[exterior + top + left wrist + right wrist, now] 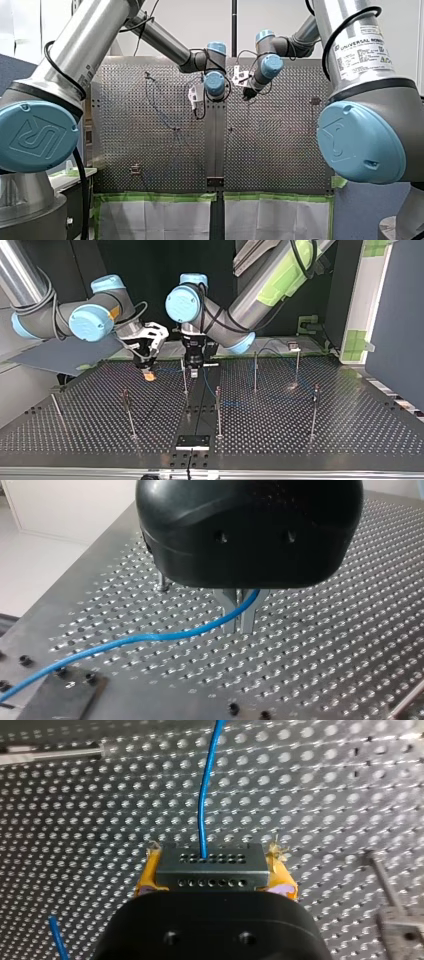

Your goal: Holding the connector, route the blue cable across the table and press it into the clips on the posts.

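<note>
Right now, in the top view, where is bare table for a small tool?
Free: near strip between black plate and rightmost post. Crowded: far middle, where my left gripper pinches the blue cable and my right gripper holds the connector.

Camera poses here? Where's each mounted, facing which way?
Front: behind and above, looking over the table; my left arm, my right arm flank it.
Top: across the table, facing the arms; sides crossed.
Left wrist: along left jaws shut on blue cable.
Right wrist: along right jaws clamping the connector.
Both wrist views share the cable.
</note>
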